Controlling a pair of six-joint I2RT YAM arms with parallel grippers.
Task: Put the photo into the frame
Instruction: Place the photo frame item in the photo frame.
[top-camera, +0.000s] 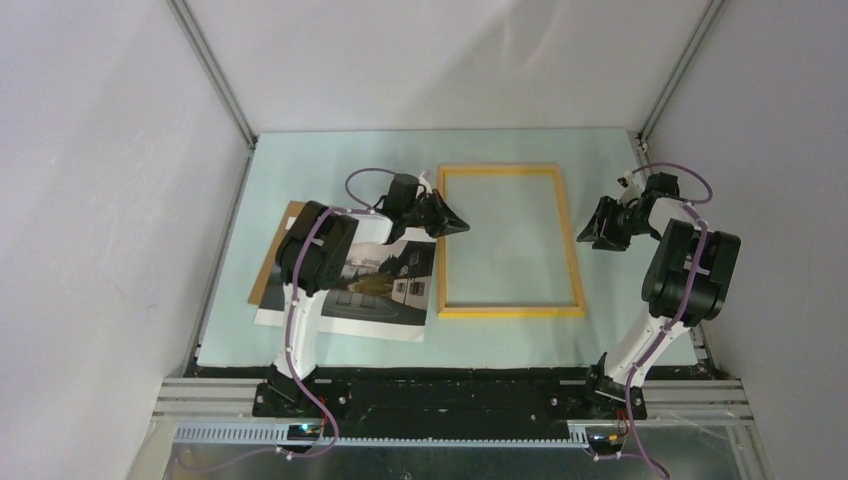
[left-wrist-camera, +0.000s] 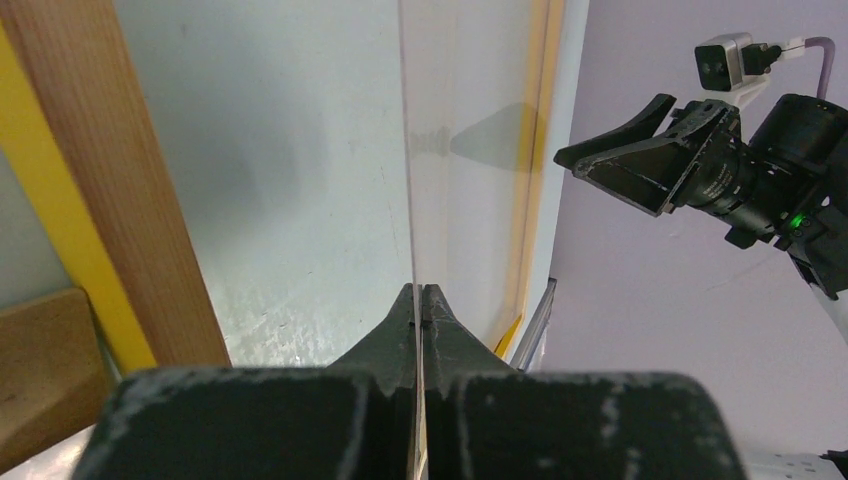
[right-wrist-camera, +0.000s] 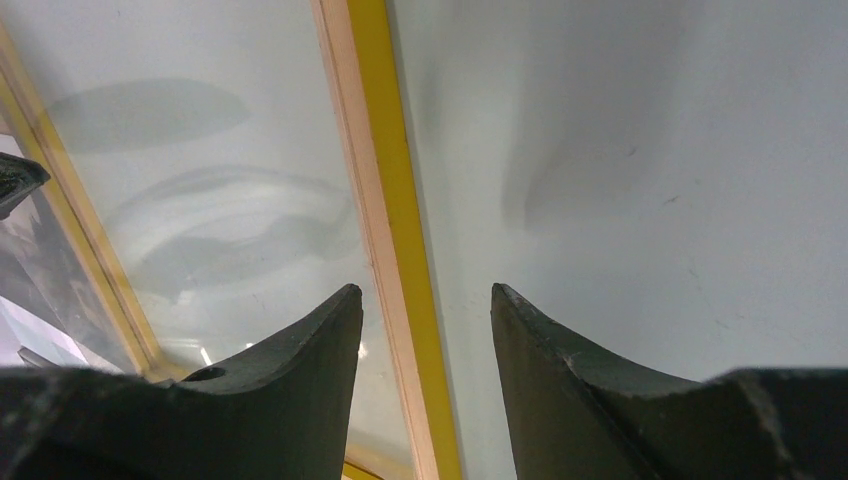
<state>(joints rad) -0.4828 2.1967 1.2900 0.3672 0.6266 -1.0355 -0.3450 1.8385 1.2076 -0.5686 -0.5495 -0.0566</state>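
The frame (top-camera: 573, 240), thin yellow-orange edges round a clear pane, lies flat at the middle of the table. To its left lies the photo (top-camera: 385, 285), a dark misty landscape with a white house, its far right corner flat. My left gripper (top-camera: 462, 228) sits at that corner, tips just past the frame's left edge. Seen from the left wrist, it (left-wrist-camera: 420, 290) is shut on a thin pale sheet seen edge-on, next to the frame's wooden edge (left-wrist-camera: 120, 180). My right gripper (top-camera: 598, 238) hangs open just to the right of the frame's right edge (right-wrist-camera: 385, 150), holding nothing (right-wrist-camera: 423, 290).
A plain brown backing board (top-camera: 272, 262) lies partly under the photo at the left. White walls with metal posts (top-camera: 215, 70) close in the pale green table mat (top-camera: 620, 330) on three sides. Both arm bases stand at the near edge.
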